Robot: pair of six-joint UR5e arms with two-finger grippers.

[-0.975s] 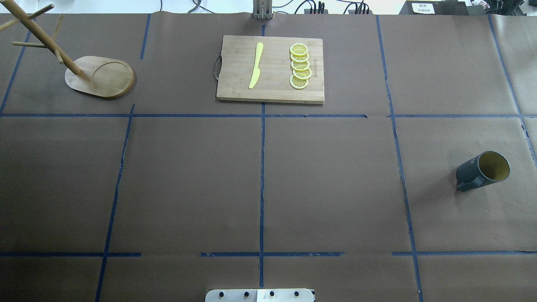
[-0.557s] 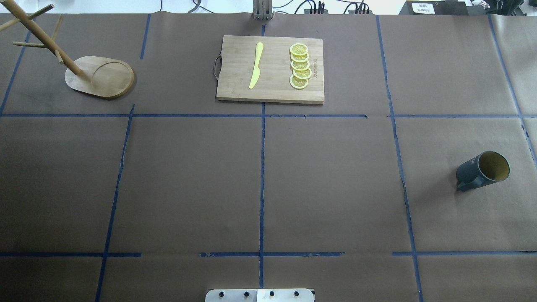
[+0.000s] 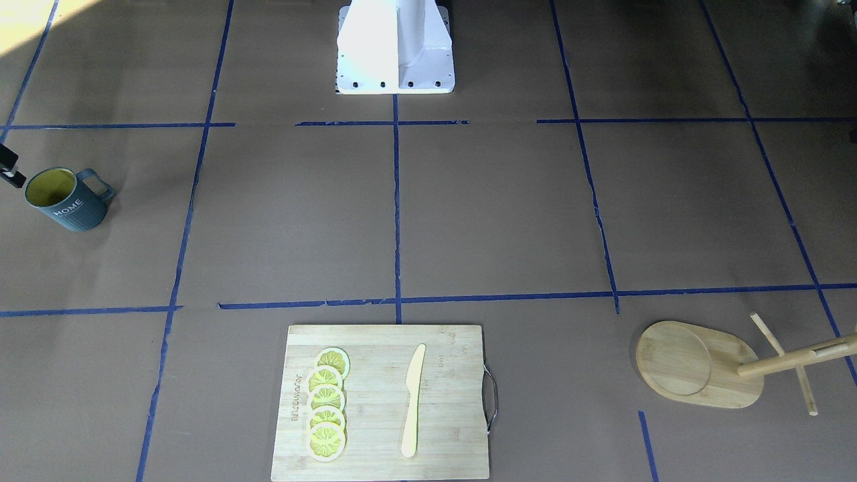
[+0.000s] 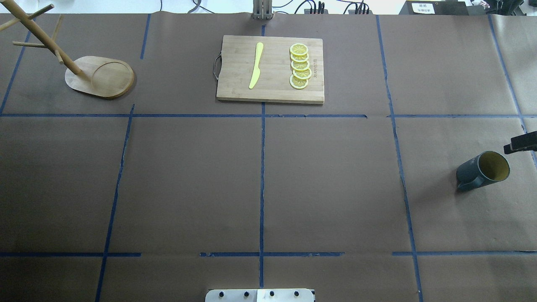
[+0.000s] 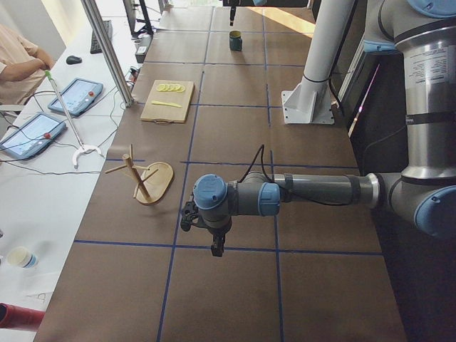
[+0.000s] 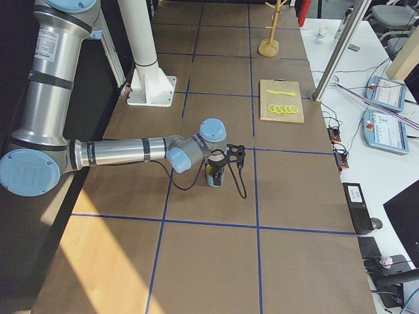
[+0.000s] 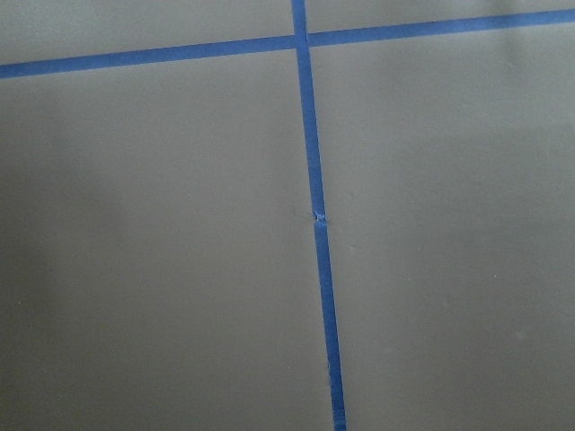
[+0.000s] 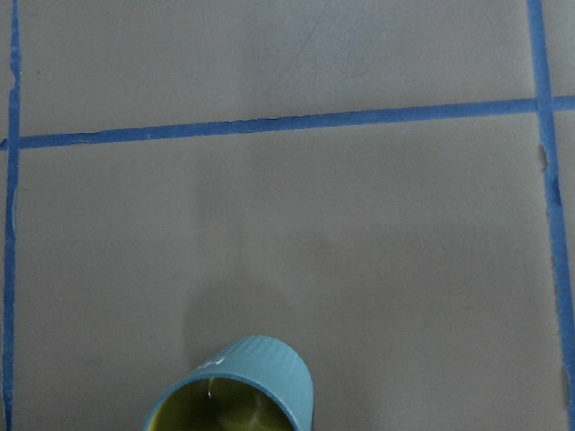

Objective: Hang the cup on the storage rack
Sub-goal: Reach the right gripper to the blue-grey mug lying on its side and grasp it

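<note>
Cup upright, yellow interior

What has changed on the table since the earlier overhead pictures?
The right gripper has come into the overhead view from the right edge, just beyond the cup; the cup is not yet grasped. The cup, the storage rack and the cutting board stayed where they were.

The cup stands at robot's right, storage rack left, cutting board between.

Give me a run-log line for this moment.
stage: pre-grasp | dark blue-grey ribbed mug: upright, ungrasped | right tool: beside rim | light wooden mug stand: bare
</note>
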